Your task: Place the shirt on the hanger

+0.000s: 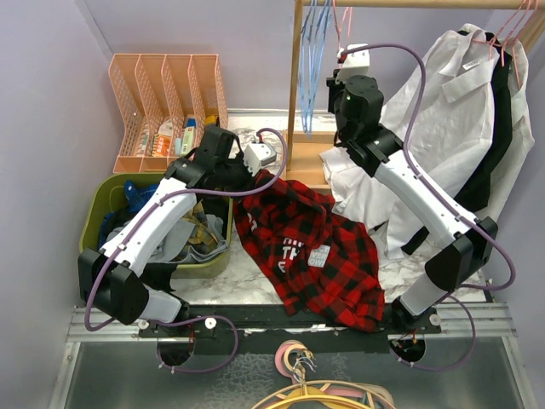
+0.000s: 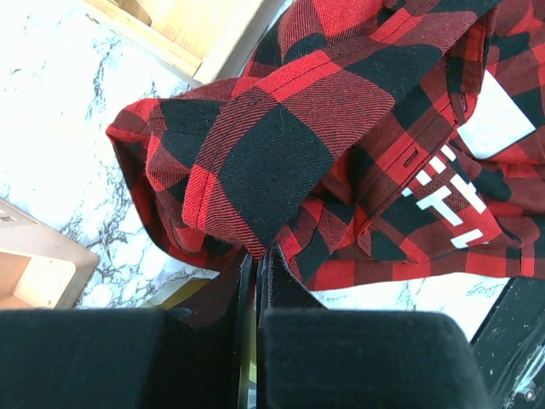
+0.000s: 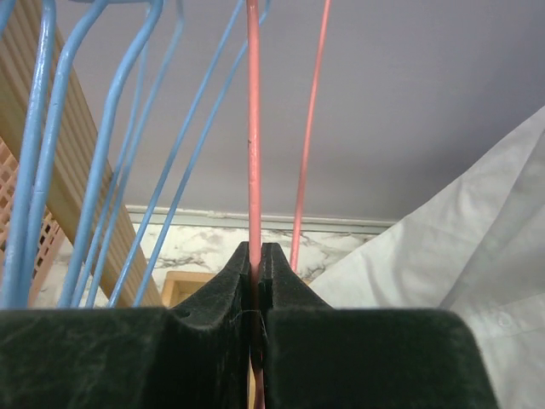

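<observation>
Right pincer (image 3: 255, 253) of mine is clenched on one wire of the hanger (image 3: 253, 128), its top cut off by the frame, while my left pincer (image 2: 257, 258) pinches a fold of the shirt (image 2: 341, 111) heaped on the marble table (image 2: 51, 128), its lettering (image 2: 451, 187) half hidden.

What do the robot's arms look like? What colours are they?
Both arms are white tubes with chunky black joints: the left arm and the right arm. A thin purple cable loops along each one. A small white box sits by each wrist. The left gripper and right gripper each have two flat black fingers that taper to a point.
</observation>
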Tool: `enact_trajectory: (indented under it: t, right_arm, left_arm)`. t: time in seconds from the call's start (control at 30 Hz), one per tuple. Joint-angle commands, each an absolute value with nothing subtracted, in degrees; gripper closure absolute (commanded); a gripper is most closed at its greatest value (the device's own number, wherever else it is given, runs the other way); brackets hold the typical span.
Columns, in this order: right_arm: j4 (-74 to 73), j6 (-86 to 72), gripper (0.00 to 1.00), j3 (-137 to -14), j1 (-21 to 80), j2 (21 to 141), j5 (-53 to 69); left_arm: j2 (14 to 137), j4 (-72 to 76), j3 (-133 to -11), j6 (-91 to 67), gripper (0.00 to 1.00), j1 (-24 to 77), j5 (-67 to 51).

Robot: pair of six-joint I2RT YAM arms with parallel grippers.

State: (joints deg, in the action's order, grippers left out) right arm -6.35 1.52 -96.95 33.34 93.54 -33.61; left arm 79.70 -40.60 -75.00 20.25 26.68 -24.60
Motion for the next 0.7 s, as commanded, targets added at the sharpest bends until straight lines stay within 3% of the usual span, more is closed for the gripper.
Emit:
enact_trajectory:
  t: [0.0, 0.4, 0.53, 0.67]
  right_arm:
    - [-2.49, 9.39, 0.99, -95.23, 33.27, 87.82, -33.32]
    - [-0.85, 4.60, 0.99, -85.43, 33.28, 76.08, -35.76]
    - [-7.79, -3.89, 0.99, -75.84, 33.26, 67.43, -33.43]
    - [-21.29, -16.48, 0.99, -65.93, 33.31, 55.98, -23.24]
  left_arm:
    - [79.17, -40.26, -75.43, 20.24, 1.00, 26.24, -24.23]
    - [78.95, -40.44, -75.15, 20.41, 1.00, 24.97, -25.00]
    - [79.01, -40.63, -75.24, 20.49, 1.00, 25.00, -25.66]
    - [79.66, -41.29, -76.10, 20.84, 1.00, 25.11, -24.12]
